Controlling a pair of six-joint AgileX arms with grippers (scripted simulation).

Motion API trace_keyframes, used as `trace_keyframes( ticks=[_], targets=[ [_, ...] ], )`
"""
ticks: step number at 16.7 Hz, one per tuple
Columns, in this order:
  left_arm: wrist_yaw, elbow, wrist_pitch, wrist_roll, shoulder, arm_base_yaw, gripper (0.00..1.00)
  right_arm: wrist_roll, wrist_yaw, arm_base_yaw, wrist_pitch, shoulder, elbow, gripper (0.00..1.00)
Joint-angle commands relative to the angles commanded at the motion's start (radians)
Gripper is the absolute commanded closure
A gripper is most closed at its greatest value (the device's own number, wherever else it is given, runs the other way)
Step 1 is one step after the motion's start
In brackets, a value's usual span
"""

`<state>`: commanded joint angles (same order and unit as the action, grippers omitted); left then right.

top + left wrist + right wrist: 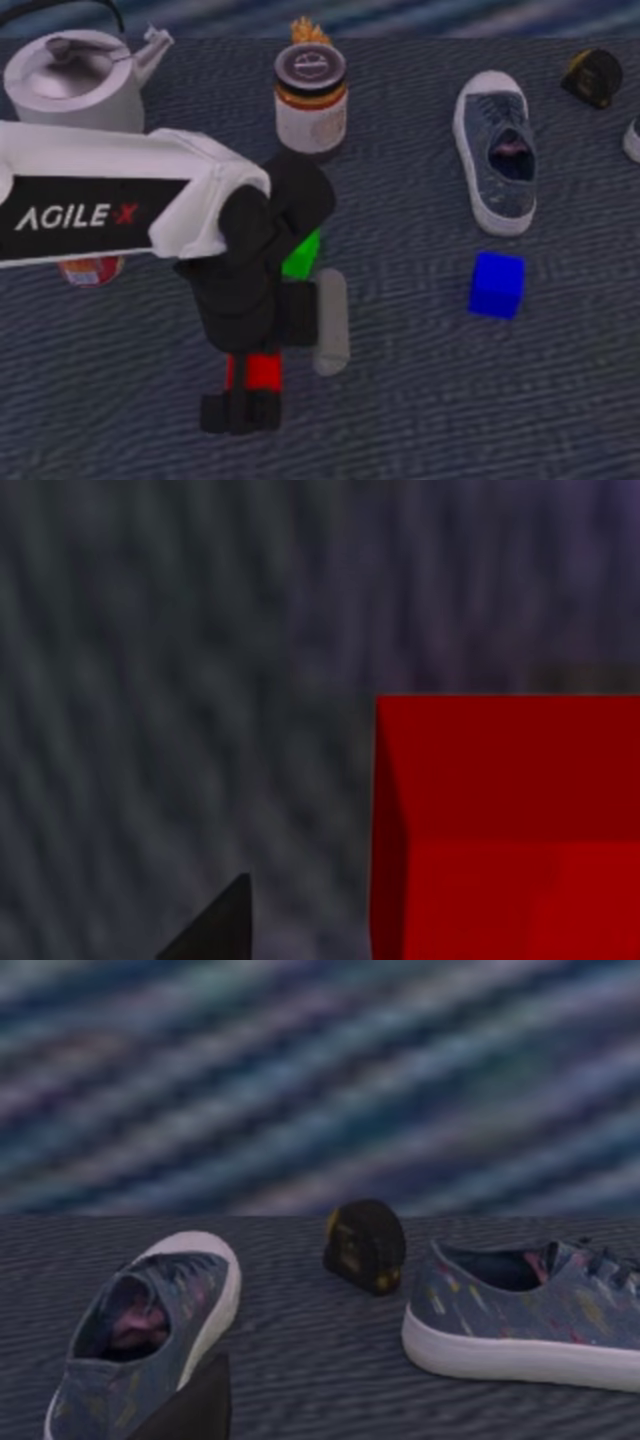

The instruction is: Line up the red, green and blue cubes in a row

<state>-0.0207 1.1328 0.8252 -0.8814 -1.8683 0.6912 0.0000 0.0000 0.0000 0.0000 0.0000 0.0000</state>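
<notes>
Top view: left arm (110,205) comes in from the left edge and bends down toward lower centre. Left gripper (250,395) sits at lower centre, black fingers (266,408) either side of the red cube (262,372); the cube shows between them and just above the tips, not pinched, contact not fully clear. In the left wrist view the red cube (510,830) fills the lower right of the frame, very close, with one dark fingertip (215,930) at the bottom edge to its left, a gap of table between them.

Green cube (302,254) at centre, mostly hidden under the black wrist, just above the red cube's spot. Blue cube (497,285) right of centre, well apart from both, free on the table (450,400).

Grey cylinder (331,322) just right of the gripper is part of the left arm's wrist. Kettle (75,80) upper left, jar (311,98) top centre, shoe (495,150) upper right, tape measure (593,77) far upper right corner. Can (92,270) peeks out under the arm at left.

Right arm not in the top view; right wrist view shows two shoes and the tape measure, a dark finger (190,1405) at the bottom edge. Can't tell whether the right gripper is wide or narrow.
</notes>
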Motion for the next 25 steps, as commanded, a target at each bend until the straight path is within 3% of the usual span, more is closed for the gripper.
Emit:
trace_keyframes(
  ticks=[6, 12, 18, 21, 25],
  targets=[
    [0.000, 0.016, 0.017, -0.003, 0.005, 0.000, 0.00, 0.000, 0.000, 0.000, 0.000, 0.000, 0.000, 0.00],
    [0.000, 0.151, 0.240, -0.002, 0.079, -0.020, 0.00, 0.000, 0.000, 0.000, 0.000, 0.000, 0.000, 0.00],
    [0.000, 0.172, 0.268, 0.001, 0.092, -0.019, 0.00, 0.000, 0.000, 0.000, 0.000, 0.000, 0.000, 0.00],
    [0.002, 0.235, 0.288, 0.067, 0.047, -0.022, 0.00, 0.000, 0.000, 0.000, 0.000, 0.000, 0.000, 0.00],
    [0.005, 0.420, 0.347, 0.277, -0.086, -0.045, 0.00, 0.000, 0.000, 0.000, 0.000, 0.000, 0.000, 0.00]
  ],
)
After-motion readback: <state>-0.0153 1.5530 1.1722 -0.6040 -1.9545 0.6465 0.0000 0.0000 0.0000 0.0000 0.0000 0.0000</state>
